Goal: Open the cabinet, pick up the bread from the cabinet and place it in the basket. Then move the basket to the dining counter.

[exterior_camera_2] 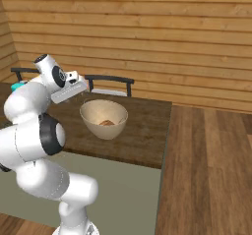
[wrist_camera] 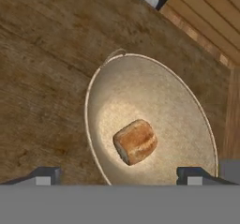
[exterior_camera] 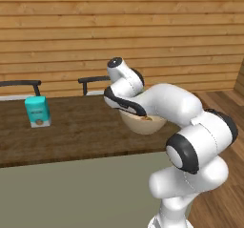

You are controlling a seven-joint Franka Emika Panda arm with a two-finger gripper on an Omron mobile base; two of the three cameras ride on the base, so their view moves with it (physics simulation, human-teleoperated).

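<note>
**Basket on the dining counter, jaws spread above it**

Our gripper (wrist_camera: pixel 119 175) has its two dark fingertips (wrist_camera: pixel 44 175) standing wide apart, one to each side of the hand view, with nothing pinched between them. In the right base view the gripper (exterior_camera_2: pixel 74 88) hangs just above the far-left rim of the basket (exterior_camera_2: pixel 104 117), apart from it as far as we can judge; the angle is poor for telling whether a pad brushes the rim.

The relation that matters for our next move: the basket (wrist_camera: pixel 150 120) lies straight below and ahead of the hand, its rim running between the fingertips, so we judge that pulling up and back is what clears it. The bread (wrist_camera: pixel 135 142) lies in the bottom of the basket, a short golden-brown chunk with its long axis slanting across the hand view. In the left base view the bread (exterior_camera: pixel 144 118) peeks over the rim behind the arm.

The basket (exterior_camera: pixel 143 124) rests on the dining counter (exterior_camera: pixel 76 131), near its end by the wood floor. From this, we take the task to be almost done.

Further out, a small teal box (exterior_camera: pixel 37 111) stands upright on the counter, well apart from the basket. It has a pale label, but we cannot read any writing. Two dark-backed chairs (exterior_camera_2: pixel 109 84) sit beyond the counter's far edge.
</note>
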